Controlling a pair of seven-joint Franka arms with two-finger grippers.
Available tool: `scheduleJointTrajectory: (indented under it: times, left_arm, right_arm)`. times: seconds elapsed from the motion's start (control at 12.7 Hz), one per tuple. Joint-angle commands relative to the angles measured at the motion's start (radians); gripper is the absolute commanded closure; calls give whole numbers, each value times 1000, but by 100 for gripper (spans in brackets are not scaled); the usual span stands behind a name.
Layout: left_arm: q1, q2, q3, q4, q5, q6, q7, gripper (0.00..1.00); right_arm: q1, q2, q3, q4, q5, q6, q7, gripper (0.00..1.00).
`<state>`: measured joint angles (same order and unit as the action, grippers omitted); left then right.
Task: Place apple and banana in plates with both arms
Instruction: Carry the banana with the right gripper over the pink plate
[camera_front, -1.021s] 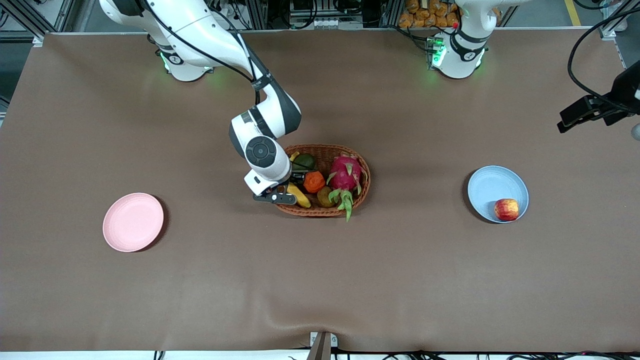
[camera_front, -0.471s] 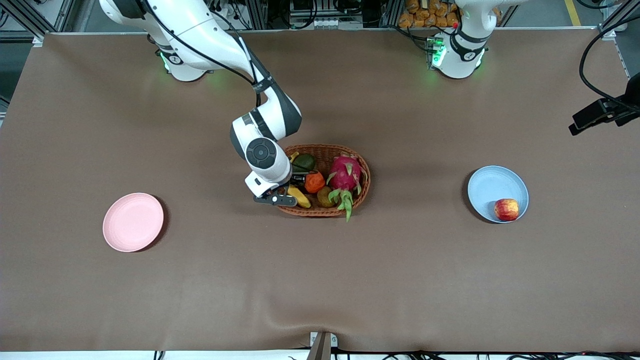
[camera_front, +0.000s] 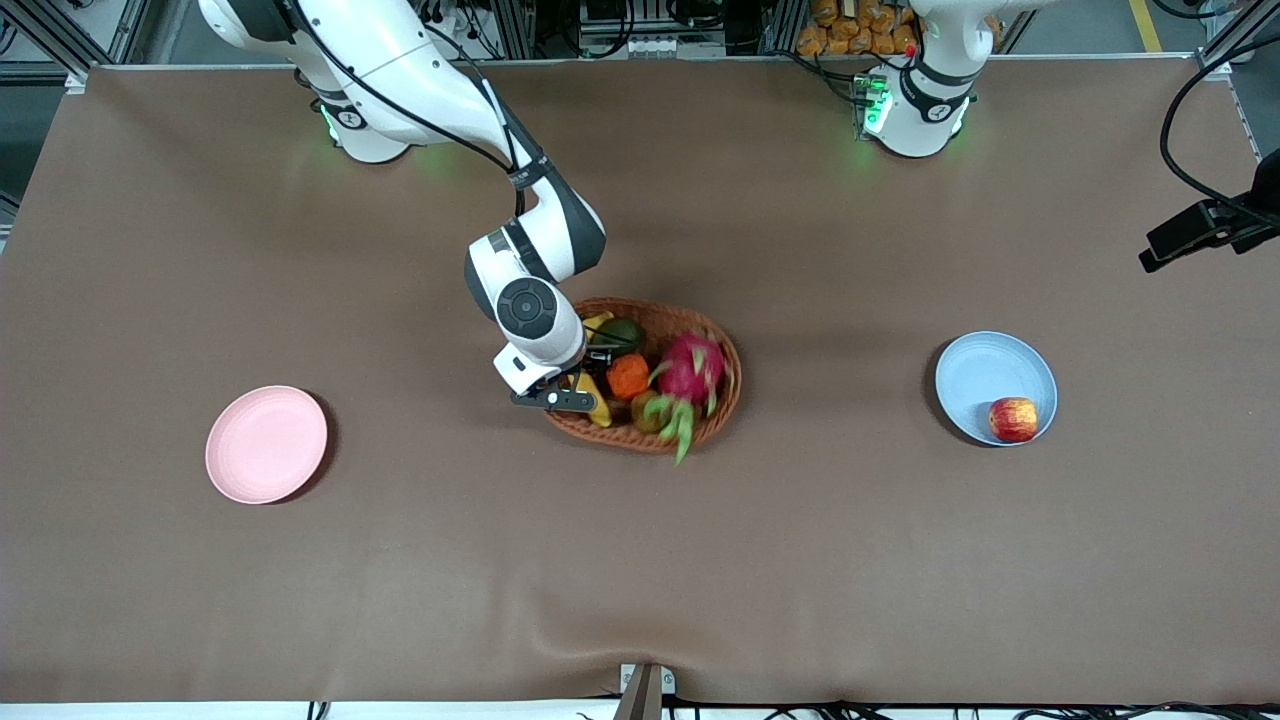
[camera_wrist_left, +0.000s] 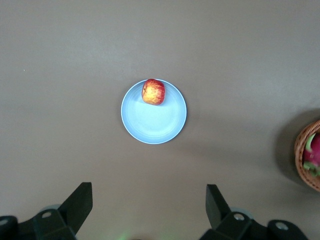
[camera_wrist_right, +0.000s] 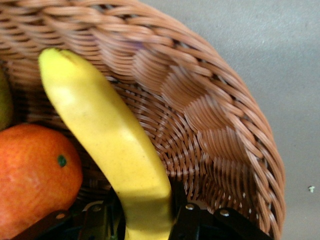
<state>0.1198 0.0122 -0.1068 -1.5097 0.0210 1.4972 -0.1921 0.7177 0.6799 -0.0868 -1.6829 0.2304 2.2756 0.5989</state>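
Observation:
The yellow banana (camera_front: 598, 406) (camera_wrist_right: 115, 145) lies in the wicker basket (camera_front: 722, 398) beside an orange. My right gripper (camera_front: 572, 386) (camera_wrist_right: 145, 212) reaches into the basket's end toward the right arm's side and is closing on the banana, one finger on each side. The red apple (camera_front: 1013, 419) (camera_wrist_left: 153, 92) rests on the pale blue plate (camera_front: 985, 368) (camera_wrist_left: 155, 125), near its rim. The pale pink plate (camera_front: 266, 444) holds nothing. My left gripper (camera_front: 1200, 228) (camera_wrist_left: 150, 200) hangs high near the left arm's end of the table, open and holding nothing.
The basket (camera_wrist_right: 210, 100) also holds an orange (camera_front: 628, 374) (camera_wrist_right: 35, 175), a pink dragon fruit (camera_front: 690, 368), a green fruit (camera_front: 620, 332) and a small brownish fruit. Bare brown tabletop lies between basket and each plate.
My right gripper has been closing on the banana. The basket has shifted and the dragon fruit in it is moving. The left gripper drew back toward the table's edge, then held still.

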Motion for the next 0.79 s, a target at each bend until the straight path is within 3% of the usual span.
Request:
scheduleJointTrajectory:
  times: [0.0, 0.16, 0.39, 0.71]
  left_arm:
    - [7, -8, -4, -14, -3, 12, 13, 0]
    - [7, -8, -4, -18, -3, 14, 14, 0]
    - [7, -8, -4, -26, -4, 14, 13, 0]
    - [6, -8, -4, -24, -6, 14, 13, 0]
  right_arm:
    - [-7, -19, -11, 8, 6, 1, -1, 100]
    - [-20, -69, -14, 8, 6, -7, -4, 100]
    - [-73, -132, -16, 51, 4, -144, -36, 100]
    - [-214, -187, -16, 60, 3, -293, -290, 100]
